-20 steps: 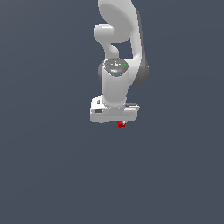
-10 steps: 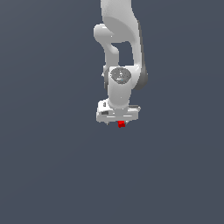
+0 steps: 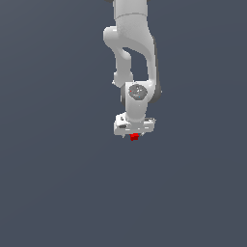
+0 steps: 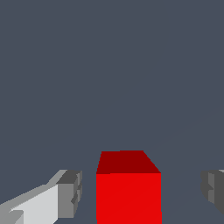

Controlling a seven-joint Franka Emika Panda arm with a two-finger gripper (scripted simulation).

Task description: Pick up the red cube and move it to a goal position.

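Observation:
The red cube (image 3: 134, 137) is a tiny bright red block on the flat grey ground, right under the white hand of the arm. In the wrist view the red cube (image 4: 128, 188) sits between the two fingers. My gripper (image 3: 134, 134) is lowered over it and open. One grey fingertip (image 4: 70, 192) stands to one side of the cube and the other fingertip (image 4: 213, 188) to the other side. There is a visible gap between the cube and each fingertip, wider on one side. No goal marker shows in either view.
The white arm (image 3: 132, 43) rises above the hand towards the top edge of the exterior view. All around is plain dark grey ground (image 3: 58, 183) with no other object or edge showing.
The hand has come down and shifted slightly to the exterior view's right, over the cube. The arm's upper links have straightened. The cube has stayed in place.

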